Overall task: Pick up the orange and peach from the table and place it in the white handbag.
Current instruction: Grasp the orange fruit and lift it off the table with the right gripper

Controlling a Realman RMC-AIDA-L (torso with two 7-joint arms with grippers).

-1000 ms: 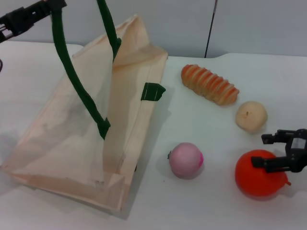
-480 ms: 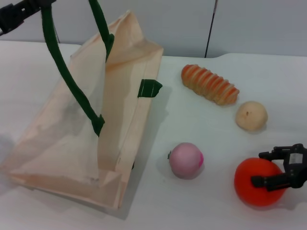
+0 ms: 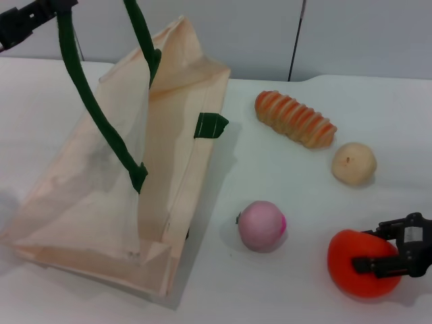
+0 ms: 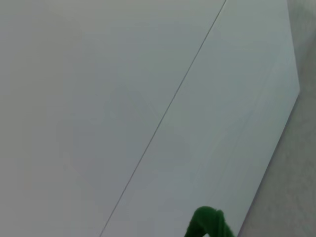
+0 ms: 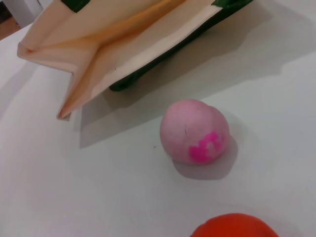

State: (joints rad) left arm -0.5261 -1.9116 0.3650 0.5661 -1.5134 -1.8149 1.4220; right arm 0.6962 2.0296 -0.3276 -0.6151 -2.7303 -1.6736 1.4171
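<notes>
The orange (image 3: 352,266) lies at the table's front right, and its top edge shows in the right wrist view (image 5: 234,226). My right gripper (image 3: 379,247) sits over the orange's right side, open, with its dark fingers (image 3: 373,264) spread across the fruit. The peach (image 3: 261,225) rests to the left of the orange, also seen as a pink ball (image 5: 195,131) with a bright pink spot. The white handbag (image 3: 101,196) stands tilted on the left. Its green handle (image 3: 88,94) is pulled up by my left gripper (image 3: 57,8), which is shut on it at the top left.
A striped orange loaf-shaped item (image 3: 295,119) lies at the back right, with a pale beige ball (image 3: 354,163) in front of it. The handbag's folded bottom corner (image 5: 74,94) is close to the peach. A grey wall runs behind the table.
My right gripper has come down toward the front over the orange, which shifted slightly left and nearer. My left gripper moved the handle a little to the left.
</notes>
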